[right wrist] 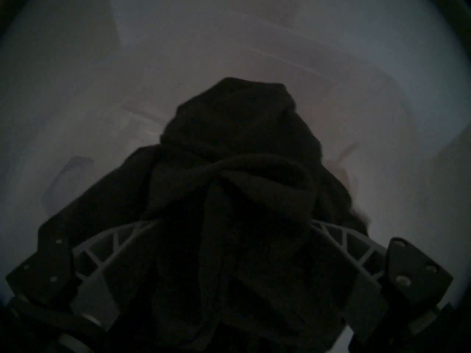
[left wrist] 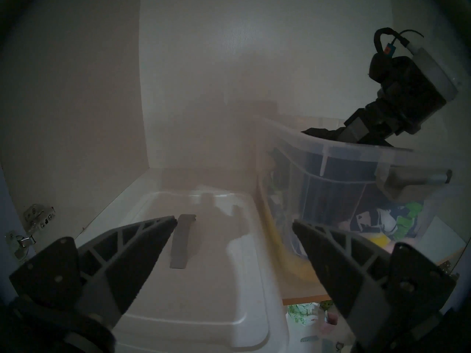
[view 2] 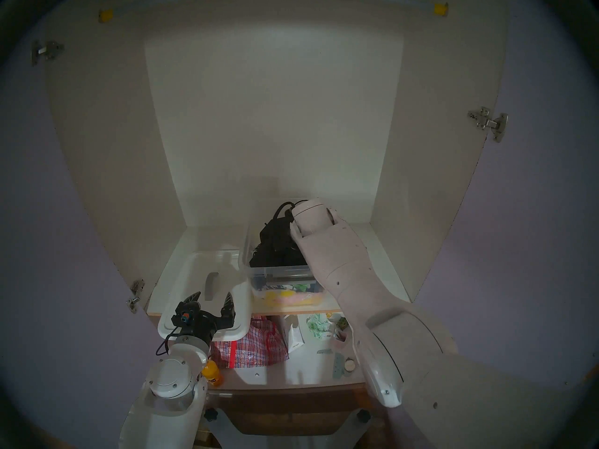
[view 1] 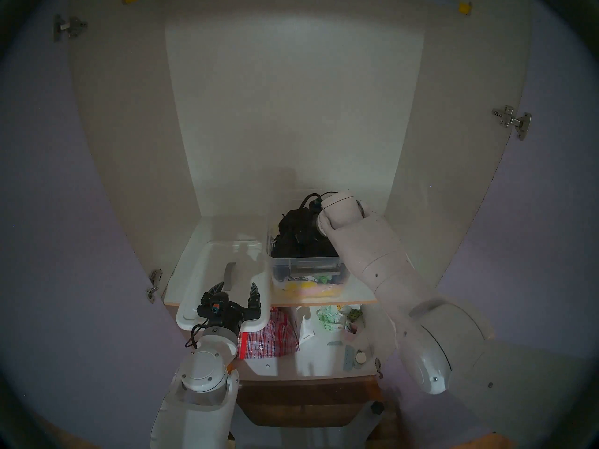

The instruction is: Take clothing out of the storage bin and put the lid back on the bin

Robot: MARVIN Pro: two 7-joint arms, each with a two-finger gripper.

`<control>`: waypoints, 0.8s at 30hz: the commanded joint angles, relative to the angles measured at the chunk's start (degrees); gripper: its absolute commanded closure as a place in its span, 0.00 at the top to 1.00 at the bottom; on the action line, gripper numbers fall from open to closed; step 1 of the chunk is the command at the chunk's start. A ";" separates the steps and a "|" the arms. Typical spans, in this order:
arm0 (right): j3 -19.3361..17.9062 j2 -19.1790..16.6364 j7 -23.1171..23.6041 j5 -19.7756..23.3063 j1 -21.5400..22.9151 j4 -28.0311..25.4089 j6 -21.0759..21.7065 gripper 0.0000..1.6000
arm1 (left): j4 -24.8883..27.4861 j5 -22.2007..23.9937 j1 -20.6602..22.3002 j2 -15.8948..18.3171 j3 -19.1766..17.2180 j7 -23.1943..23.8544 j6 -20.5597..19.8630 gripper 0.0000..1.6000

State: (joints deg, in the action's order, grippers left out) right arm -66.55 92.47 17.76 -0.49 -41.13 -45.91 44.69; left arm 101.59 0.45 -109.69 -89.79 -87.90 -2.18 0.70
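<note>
The clear storage bin (view 1: 304, 267) stands on the right half of the cabinet shelf. Black clothing (view 1: 291, 241) bulges above its rim. My right gripper (right wrist: 229, 217) reaches down into the bin, and its fingers curve around a bunched fold of the clothing (right wrist: 237, 153), their tips buried in the fabric. The milky-white lid (view 1: 207, 276) lies flat on the shelf left of the bin, grey strap handle (left wrist: 181, 240) up, with its front end overhanging the shelf edge. My left gripper (view 1: 237, 284) hovers open just above the lid's front part, holding nothing.
Yellow, pink and green-printed cloths (view 1: 308, 286) fill the bin's bottom. The lower shelf holds a red plaid bag (view 1: 269, 335), a white carton (view 1: 306, 330), small items and an orange bottle (view 2: 212, 375). Cabinet walls close in at left, right and back.
</note>
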 commanded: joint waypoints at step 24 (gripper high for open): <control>-18.54 -0.75 -9.81 -0.76 0.77 -29.84 3.68 0.00 | 1.48 0.18 0.47 0.07 0.22 0.16 0.35 1.00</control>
State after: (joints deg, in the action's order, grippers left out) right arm -83.06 91.48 12.09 -0.27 -39.82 -71.35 44.87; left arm 101.38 0.46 -109.64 -89.75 -87.85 -2.36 0.70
